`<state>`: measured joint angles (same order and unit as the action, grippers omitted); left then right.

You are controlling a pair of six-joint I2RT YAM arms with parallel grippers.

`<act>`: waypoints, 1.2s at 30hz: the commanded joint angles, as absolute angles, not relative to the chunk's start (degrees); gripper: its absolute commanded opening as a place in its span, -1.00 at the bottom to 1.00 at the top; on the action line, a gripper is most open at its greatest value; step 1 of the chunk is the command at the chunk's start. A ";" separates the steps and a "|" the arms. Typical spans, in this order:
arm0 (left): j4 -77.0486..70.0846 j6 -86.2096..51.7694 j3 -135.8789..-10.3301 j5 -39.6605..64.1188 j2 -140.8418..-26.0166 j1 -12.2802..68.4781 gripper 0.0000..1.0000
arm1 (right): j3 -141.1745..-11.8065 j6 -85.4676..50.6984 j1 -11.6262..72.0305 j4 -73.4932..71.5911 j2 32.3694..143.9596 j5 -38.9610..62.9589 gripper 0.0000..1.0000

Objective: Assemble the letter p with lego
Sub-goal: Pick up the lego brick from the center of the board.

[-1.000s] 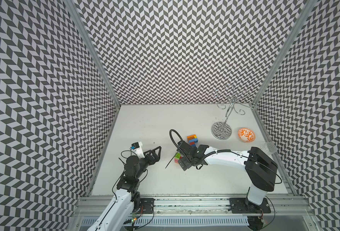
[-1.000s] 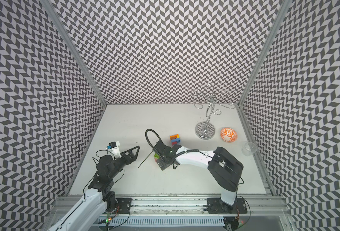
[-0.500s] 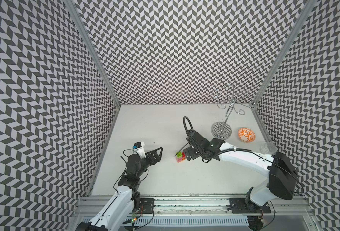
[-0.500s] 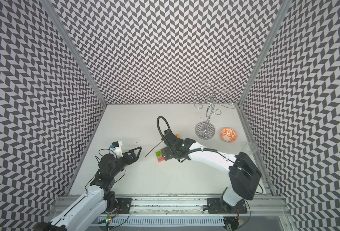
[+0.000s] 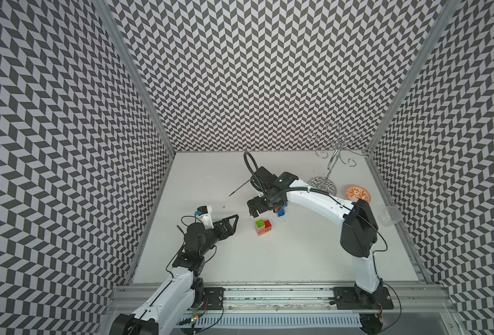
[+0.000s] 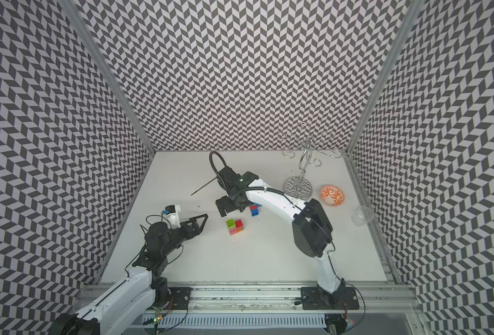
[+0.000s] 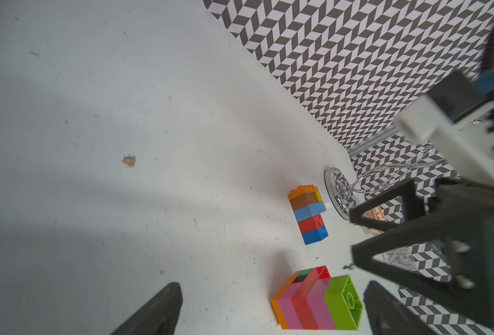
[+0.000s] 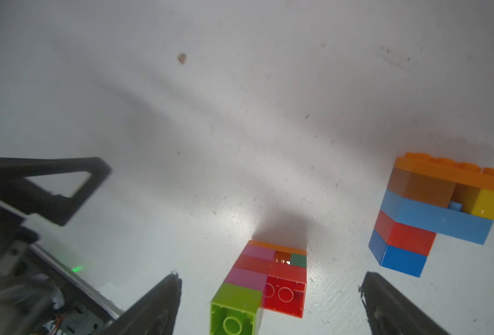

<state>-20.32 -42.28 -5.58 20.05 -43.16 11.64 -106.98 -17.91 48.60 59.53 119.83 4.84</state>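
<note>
1. Step: approach. The right gripper (image 5: 253, 209), jaws wide and empty, hangs near the upright lego cluster (image 5: 262, 227) on the worktop (image 5: 240, 261); the left gripper (image 5: 233, 223), likewise agape, sits beside it.
2. Next, probably: descend astride the cluster and close on its flat sides.
3. The right wrist view reveals the lying lego block (image 8: 440, 211) as P-shaped; both top views hide most of it beneath the right arm (image 5: 312, 200).

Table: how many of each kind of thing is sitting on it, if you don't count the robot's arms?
Lego builds: 2, the standing lego stack and the lying lego block
Wire stand: 1
Orange patterned bowl: 1
Clear cup: 1
Total: 5
</note>
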 commanded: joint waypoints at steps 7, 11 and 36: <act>-16.29 -42.19 -5.42 17.89 -36.68 10.56 1.00 | -116.53 -17.43 52.35 71.81 130.58 6.01 0.98; -15.82 -42.19 -5.49 18.15 -35.88 10.20 1.00 | -116.58 -18.52 53.00 74.06 132.95 2.65 0.98; -16.78 -42.54 -5.27 19.77 -36.44 10.02 1.00 | -117.49 -25.42 52.74 73.85 132.32 3.43 0.71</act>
